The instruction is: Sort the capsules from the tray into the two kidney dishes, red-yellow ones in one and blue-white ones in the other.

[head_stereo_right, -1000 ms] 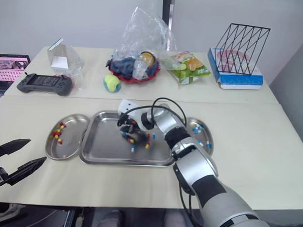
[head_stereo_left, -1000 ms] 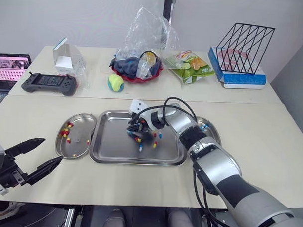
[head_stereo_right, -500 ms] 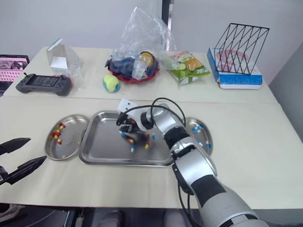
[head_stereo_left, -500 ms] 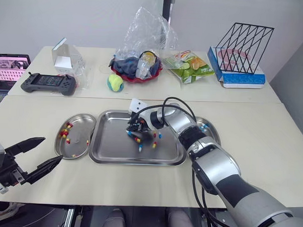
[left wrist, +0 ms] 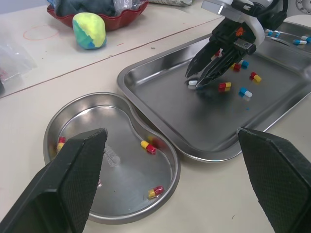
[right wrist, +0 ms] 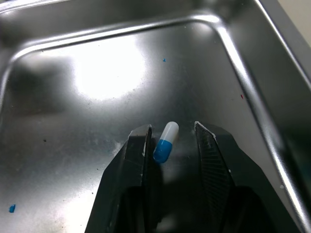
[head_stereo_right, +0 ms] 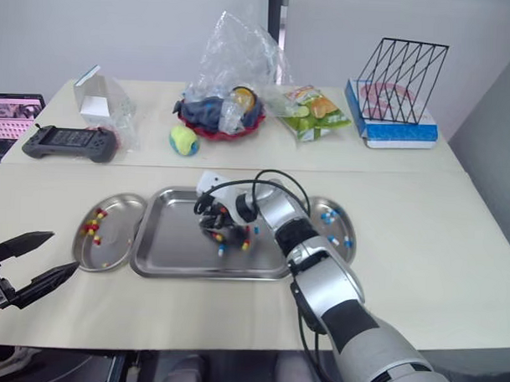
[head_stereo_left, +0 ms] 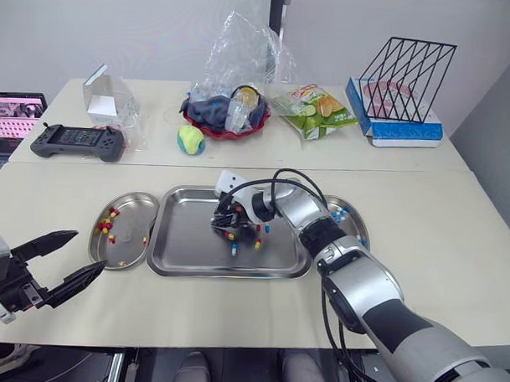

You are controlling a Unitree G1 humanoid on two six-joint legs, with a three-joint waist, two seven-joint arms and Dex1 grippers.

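A steel tray (head_stereo_left: 186,247) lies at the table's centre with a few loose capsules (head_stereo_left: 233,250) of both colours. My right gripper (head_stereo_left: 221,224) is down in the tray, open. In the right wrist view a blue-white capsule (right wrist: 164,141) lies between its fingers (right wrist: 138,150), against one of them. The left kidney dish (head_stereo_left: 127,245) holds several red-yellow capsules (head_stereo_left: 107,223). The right kidney dish (head_stereo_left: 358,232) holds blue-white capsules (head_stereo_left: 338,216). My left gripper (head_stereo_left: 58,265) hovers open near the table's front left edge, holding nothing.
Along the back of the table sit a game controller (head_stereo_left: 68,140), a small box (head_stereo_left: 107,102), a yellow-green ball (head_stereo_left: 190,139), a red bowl under a plastic bag (head_stereo_left: 227,115), a snack bag (head_stereo_left: 316,109) and a wire rack (head_stereo_left: 405,79). A laptop (head_stereo_left: 15,115) is at far left.
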